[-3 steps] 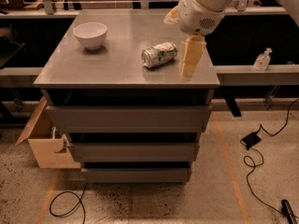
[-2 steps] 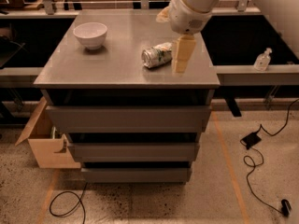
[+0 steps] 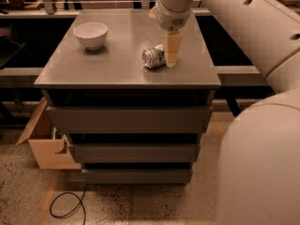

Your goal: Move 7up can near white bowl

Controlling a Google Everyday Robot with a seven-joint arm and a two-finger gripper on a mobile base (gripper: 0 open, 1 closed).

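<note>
The 7up can (image 3: 153,57) lies on its side on the grey cabinet top (image 3: 117,64), right of the middle, with a silver end facing me. The white bowl (image 3: 91,34) stands upright at the far left of the top, well apart from the can. My gripper (image 3: 171,50) hangs from the white arm down at a slant over the can's right end, its cream fingers (image 3: 172,47) touching or covering that end. The can's far end is hidden behind the fingers.
The grey cabinet has several drawers (image 3: 126,121) below its top. An open cardboard box (image 3: 47,144) sits on the floor at the left. A black cable (image 3: 68,204) loops on the speckled floor. My own large white arm (image 3: 262,125) fills the right side.
My gripper has moved left, from beside the can's right side to right over the can's right end. The can and the bowl have not moved on the cabinet top.
</note>
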